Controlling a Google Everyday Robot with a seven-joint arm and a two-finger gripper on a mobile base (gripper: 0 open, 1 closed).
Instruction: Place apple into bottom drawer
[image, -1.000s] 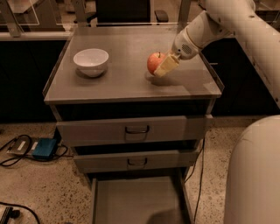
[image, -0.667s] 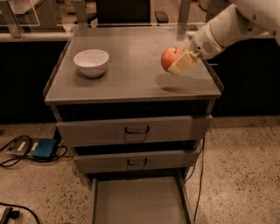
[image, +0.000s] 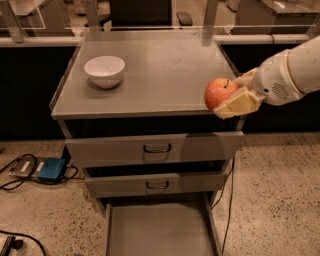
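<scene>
The red apple (image: 219, 93) with yellowish patches is held in the air at the front right corner of the grey cabinet top (image: 160, 70). My gripper (image: 231, 96) comes in from the right and is shut on the apple, its cream-coloured fingers (image: 240, 103) wrapped around the apple's right side. The bottom drawer (image: 161, 230) is pulled open below, a plain flat tray. It lies lower and to the left of the apple.
A white bowl (image: 104, 70) stands at the left of the cabinet top. Two closed grey drawers with dark loop handles (image: 157, 148) sit above the open one. A blue box and cables (image: 50, 170) lie on the floor at left.
The gripper has lifted the apple off the cabinet top and carried it forward and to the right, past the front edge.
</scene>
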